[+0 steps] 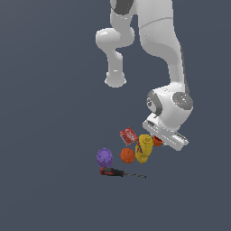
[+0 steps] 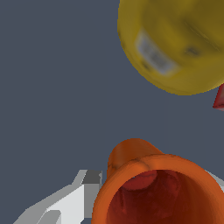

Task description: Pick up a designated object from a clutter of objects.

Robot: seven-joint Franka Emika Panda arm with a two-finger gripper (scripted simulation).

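Low over the clutter, the gripper hangs from the white arm in the exterior view, its fingers hidden behind the hand body, so whether they are spread or pinching cannot be told from here. A sliver of the cup shows right under the gripper, touching or nearly touching the bottle just beside it toward the exterior view's left. Further that way lie the orange ball and purple ball, with the box behind them and the tool in front on the floor. From the wrist view, the cup fills the space at the gripper, rim up toward the camera, hollow, with only its dark red inner wall showing inside. One pale finger lies against or just beside the cup's outer wall; the other shows only as a sliver at the frame edge, so a grip cannot be confirmed. Beyond the cup sits the bottle, apart from it, and a red corner of the box.
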